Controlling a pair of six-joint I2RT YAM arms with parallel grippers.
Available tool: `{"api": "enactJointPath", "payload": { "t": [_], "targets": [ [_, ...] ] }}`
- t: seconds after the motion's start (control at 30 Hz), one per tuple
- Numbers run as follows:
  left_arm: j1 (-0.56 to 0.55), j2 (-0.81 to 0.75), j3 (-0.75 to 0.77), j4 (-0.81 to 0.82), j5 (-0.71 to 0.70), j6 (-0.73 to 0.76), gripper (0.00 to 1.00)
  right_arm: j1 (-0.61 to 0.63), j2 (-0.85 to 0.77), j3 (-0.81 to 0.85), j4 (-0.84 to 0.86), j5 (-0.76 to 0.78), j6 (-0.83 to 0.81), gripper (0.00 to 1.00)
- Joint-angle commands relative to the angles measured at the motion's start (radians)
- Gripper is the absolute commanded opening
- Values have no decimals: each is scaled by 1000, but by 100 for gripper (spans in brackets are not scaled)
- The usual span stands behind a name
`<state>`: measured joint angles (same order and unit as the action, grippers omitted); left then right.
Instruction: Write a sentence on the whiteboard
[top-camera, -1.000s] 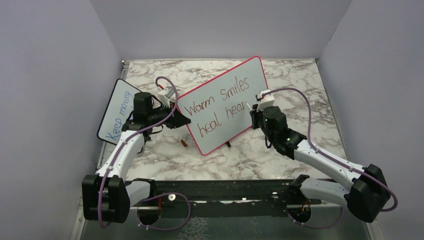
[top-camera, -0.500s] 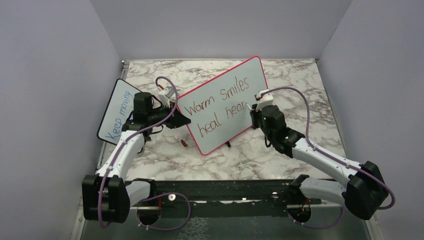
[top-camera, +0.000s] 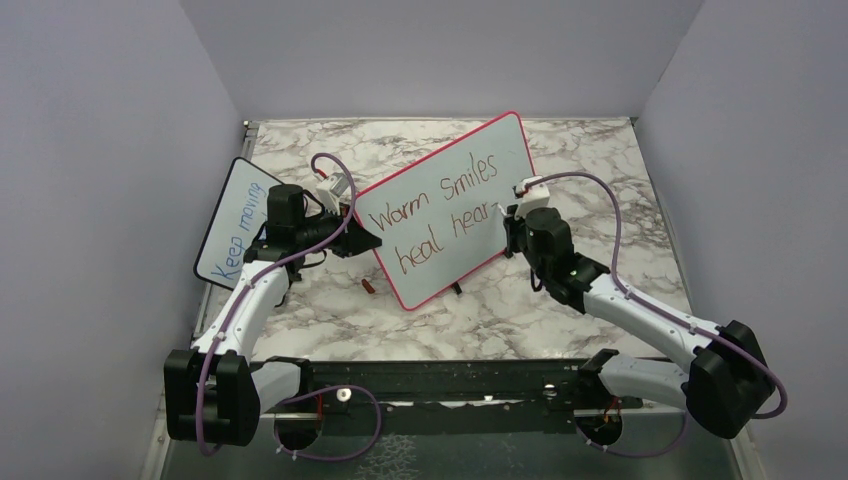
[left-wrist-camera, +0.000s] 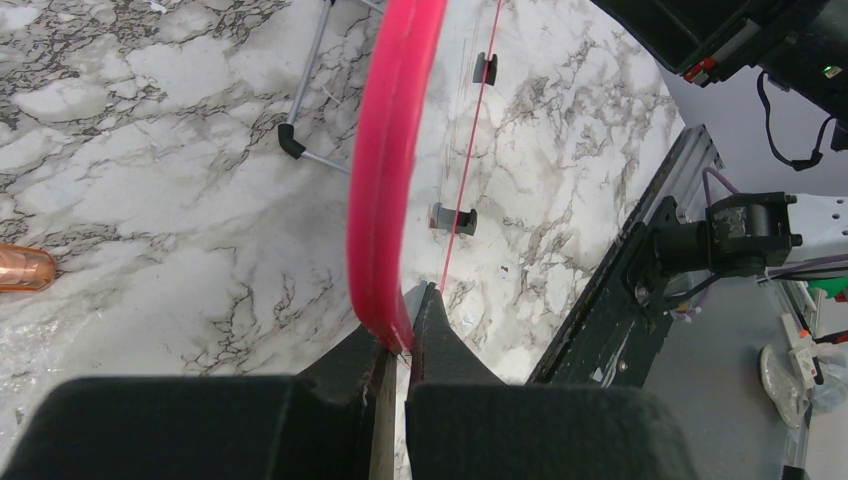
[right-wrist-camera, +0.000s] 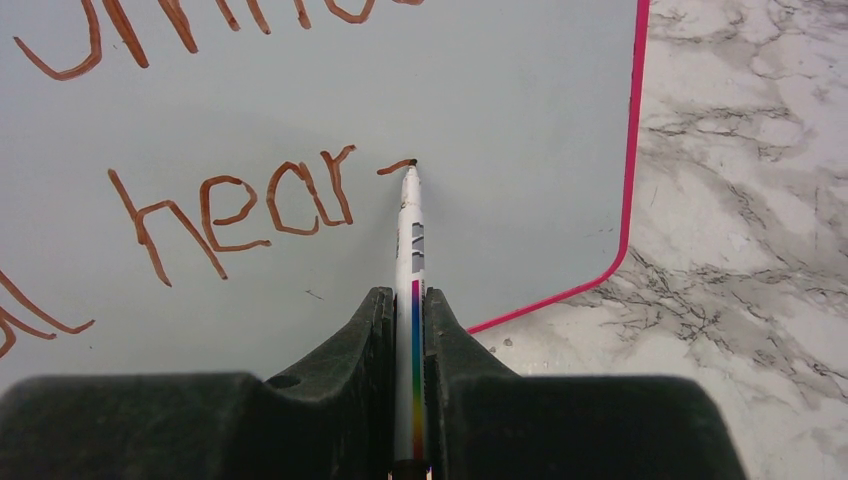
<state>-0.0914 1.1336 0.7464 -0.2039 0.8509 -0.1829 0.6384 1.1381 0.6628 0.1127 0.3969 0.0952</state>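
The whiteboard (top-camera: 440, 205) with its thin pink-red frame stands tilted on the marble table. The sentence (top-camera: 430, 215) on it reads "Warm Smiles" over "heal hear" in red-brown marker. My left gripper (top-camera: 362, 240) is shut on the whiteboard's left edge; in the left wrist view the pink frame (left-wrist-camera: 390, 170) runs up from between the jaws of that gripper (left-wrist-camera: 402, 335). My right gripper (right-wrist-camera: 408, 300) is shut on a white marker (right-wrist-camera: 411, 250). The marker tip touches the board at the end of a short horizontal stroke (right-wrist-camera: 396, 166) just right of "hear" (right-wrist-camera: 235, 215).
A smaller black-framed board (top-camera: 235, 220) with blue writing leans at the left behind my left arm. A small red-brown marker cap (top-camera: 369, 286) lies on the marble table (top-camera: 560, 160) near the whiteboard's lower left corner. Grey walls enclose the table on three sides.
My right gripper has shifted slightly right along the board with the marker, drawing a short stroke after "hear". The left arm and whiteboard have not moved.
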Motion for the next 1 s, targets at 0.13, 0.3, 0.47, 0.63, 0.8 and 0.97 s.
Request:
{"api": "enactJointPath", "payload": {
  "t": [0.13, 0.3, 0.47, 0.63, 0.8, 0.97],
  "targets": [
    [18, 27, -2, -54, -171, 99, 0, -12, -29, 11, 13, 9, -4, 1],
    [18, 28, -2, -55, -171, 100, 0, -12, -67, 2, 13, -35, -7, 0],
    [18, 28, -2, -55, -171, 100, 0, -11, -49, 9, 31, -53, -14, 0],
    [18, 28, -2, -55, -170, 101, 0, -11, -31, 21, 44, -54, -18, 0],
    [18, 28, -2, -55, -169, 101, 0, -12, -11, 29, 56, -52, -22, 0],
    [18, 28, -2, -55, -168, 102, 0, -12, -3, 35, 73, -48, -28, 1]
  ]
}}
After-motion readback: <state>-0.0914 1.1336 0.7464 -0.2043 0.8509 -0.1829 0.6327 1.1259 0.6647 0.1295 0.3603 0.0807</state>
